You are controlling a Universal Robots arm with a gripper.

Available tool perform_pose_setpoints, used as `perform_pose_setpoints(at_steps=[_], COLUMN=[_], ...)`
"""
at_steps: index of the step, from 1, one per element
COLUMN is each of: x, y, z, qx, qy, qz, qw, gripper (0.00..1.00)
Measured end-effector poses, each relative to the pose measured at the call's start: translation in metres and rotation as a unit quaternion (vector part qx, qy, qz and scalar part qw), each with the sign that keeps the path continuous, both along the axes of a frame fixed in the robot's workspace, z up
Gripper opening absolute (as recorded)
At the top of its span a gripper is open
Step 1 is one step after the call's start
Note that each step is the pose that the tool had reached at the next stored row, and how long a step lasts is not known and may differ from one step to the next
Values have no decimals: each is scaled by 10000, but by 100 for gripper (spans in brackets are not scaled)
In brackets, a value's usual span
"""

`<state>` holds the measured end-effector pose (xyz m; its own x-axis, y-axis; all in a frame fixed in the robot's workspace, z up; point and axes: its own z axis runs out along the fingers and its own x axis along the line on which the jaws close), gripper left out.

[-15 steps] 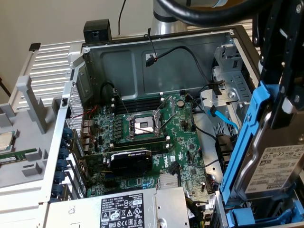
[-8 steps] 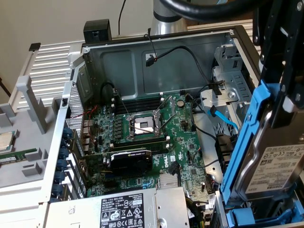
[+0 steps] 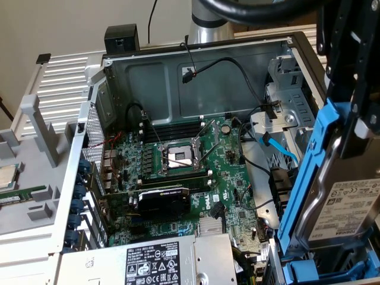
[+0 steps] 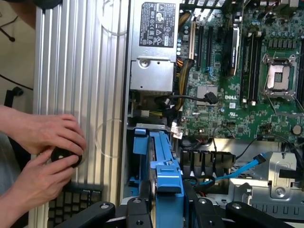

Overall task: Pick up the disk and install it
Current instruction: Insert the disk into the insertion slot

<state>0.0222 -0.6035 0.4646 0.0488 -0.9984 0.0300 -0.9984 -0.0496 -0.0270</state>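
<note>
The disk (image 3: pixel 341 205) is a silver drive with a white label, clipped in a bright blue carrier frame. It hangs tilted, nearly upright, over the drive-bay side of the open computer case at the exterior view's right. My gripper (image 3: pixel 351 139) comes down from above and is shut on it, the black fingers clamping both sides of the carrier. In the wrist view the disk's blue frame (image 4: pixel 164 156) runs out from between my gripper (image 4: pixel 166 209) toward the bay opening beside the motherboard.
Inside the open case lie the motherboard (image 3: pixel 196 172), a bare processor socket (image 3: pixel 180 155), a black graphics card (image 3: pixel 163 199) and the power supply (image 3: pixel 160 261). A blue cable (image 3: pixel 279 148) crosses the metal drive cage (image 3: pixel 285 107). A person's hands (image 4: pixel 42 152) hold a black round part beside the case.
</note>
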Motion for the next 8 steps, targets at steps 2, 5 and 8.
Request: perform_pose_setpoints(at_steps=[2, 5, 8], x=[-11, -27, -41], y=[0, 0, 1], z=[0, 0, 0], qx=[0, 0, 0], qy=[-9, -18, -40], qz=[0, 0, 2], qw=[10000, 10000, 10000], gripper=[36, 36, 36])
